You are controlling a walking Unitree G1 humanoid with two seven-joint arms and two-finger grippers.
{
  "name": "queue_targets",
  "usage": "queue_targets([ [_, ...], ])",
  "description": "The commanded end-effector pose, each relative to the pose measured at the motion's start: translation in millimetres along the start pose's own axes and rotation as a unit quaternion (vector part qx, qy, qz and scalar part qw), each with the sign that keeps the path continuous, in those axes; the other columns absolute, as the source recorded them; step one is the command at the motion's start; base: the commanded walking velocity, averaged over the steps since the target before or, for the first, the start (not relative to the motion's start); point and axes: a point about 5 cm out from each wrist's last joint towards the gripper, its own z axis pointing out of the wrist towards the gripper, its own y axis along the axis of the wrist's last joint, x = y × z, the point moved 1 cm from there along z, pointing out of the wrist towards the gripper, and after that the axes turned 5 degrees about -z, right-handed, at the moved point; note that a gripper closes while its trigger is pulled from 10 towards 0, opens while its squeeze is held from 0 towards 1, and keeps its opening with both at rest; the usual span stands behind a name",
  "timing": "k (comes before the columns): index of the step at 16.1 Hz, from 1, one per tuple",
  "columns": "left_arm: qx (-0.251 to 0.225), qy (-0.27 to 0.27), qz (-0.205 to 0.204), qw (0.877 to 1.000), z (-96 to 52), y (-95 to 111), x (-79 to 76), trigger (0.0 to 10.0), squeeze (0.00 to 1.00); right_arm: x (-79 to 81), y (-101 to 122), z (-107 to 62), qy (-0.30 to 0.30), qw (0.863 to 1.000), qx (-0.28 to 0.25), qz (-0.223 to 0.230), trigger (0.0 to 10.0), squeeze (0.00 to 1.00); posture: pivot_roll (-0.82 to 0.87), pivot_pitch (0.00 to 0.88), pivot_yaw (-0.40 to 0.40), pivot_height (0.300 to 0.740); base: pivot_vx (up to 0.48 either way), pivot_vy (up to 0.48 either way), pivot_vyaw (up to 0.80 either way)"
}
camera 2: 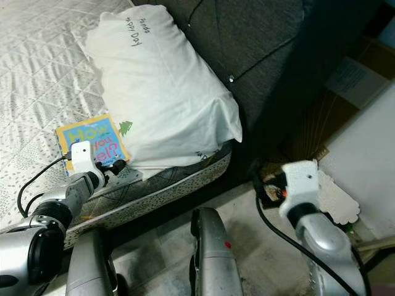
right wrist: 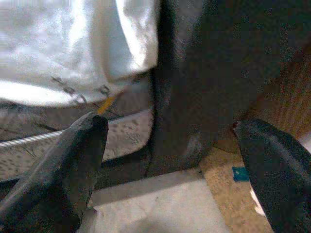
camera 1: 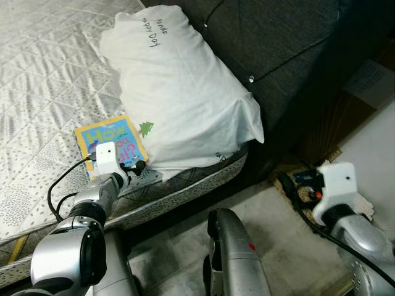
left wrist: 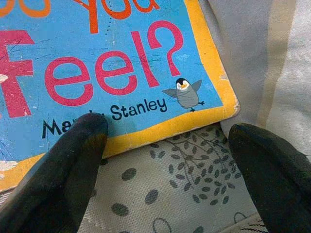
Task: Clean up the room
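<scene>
Left wrist view: left gripper (left wrist: 165, 160) hangs spread over the book (left wrist: 97, 63) at the mattress (camera 1: 43, 80) edge, its title cropped; right gripper (right wrist: 170, 165) hangs open too.

We see the book (camera 1: 112, 145) only in part: the left arm (camera 1: 102, 191) covers its near edge, and the pillow (camera 1: 179, 92) lies beside its right side. In the left wrist view the title is cut off at the top and side, and one finger (left wrist: 73, 160) covers part of the author's name. The right wrist view is blurred; small marks on the pillow's hem (right wrist: 77, 92) are unreadable. Clutter (camera 1: 302, 182) by the right pincer is too dark to identify.
</scene>
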Motion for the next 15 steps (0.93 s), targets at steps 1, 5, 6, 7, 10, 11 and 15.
queue_targets([
  [1, 0.051, 0.006, -0.005, 0.999, -1.8, -25, 5.9, 10.0, 0.00, 3.6, -1, 6.2, 0.007, 1.000, 0.005, 0.003, 10.0, 0.00, -0.24, 0.203, -0.092, 0.557, 0.000, 0.000, 0.00],
  [5, -0.021, -0.016, 0.009, 1.000, 1.8, 7, -9.7, 10.0, 0.00, 7.2, 1, 19.9, 0.006, 1.000, -0.004, 0.009, 10.0, 0.00, -0.21, 0.175, -0.080, 0.557, 0.000, 0.000, 0.00],
  [6, -0.081, -0.037, 0.005, 0.996, 1.0, 28, -19.2, 10.0, 0.00, 10.2, 1, 25.7, 0.005, 1.000, -0.010, 0.014, 10.0, 0.00, -0.20, 0.164, -0.076, 0.557, 0.000, 0.000, 0.00],
  [7, -0.094, -0.045, 0.013, 0.994, 0.5, 33, -23.0, 10.0, 0.00, 13.3, 2, 29.6, 0.006, 1.000, -0.014, 0.017, 10.0, 0.00, -0.18, 0.155, -0.074, 0.557, 0.000, 0.000, 0.00],
  [10, -0.135, -0.060, 0.027, 0.989, -2.9, 47, -31.2, 10.0, 0.00, 23.3, 9, 45.4, 0.013, 0.999, -0.034, 0.027, 10.0, 0.00, -0.15, 0.120, -0.064, 0.557, 0.000, 0.000, 0.00],
  [11, -0.155, -0.067, 0.033, 0.985, -5.4, 53, -36.0, 10.0, 0.00, 26.9, 12, 52.9, 0.014, 0.998, -0.043, 0.032, 10.0, 0.00, -0.13, 0.106, -0.058, 0.557, 0.000, 0.000, 0.00],
  [15, -0.240, -0.082, 0.061, 0.965, -25.8, 58, -53.7, 10.0, 0.00, 42.3, 25, 78.1, 0.025, 0.995, -0.075, 0.056, 10.0, 0.00, -0.06, 0.045, -0.042, 0.557, 0.000, 0.000, 0.00],
])
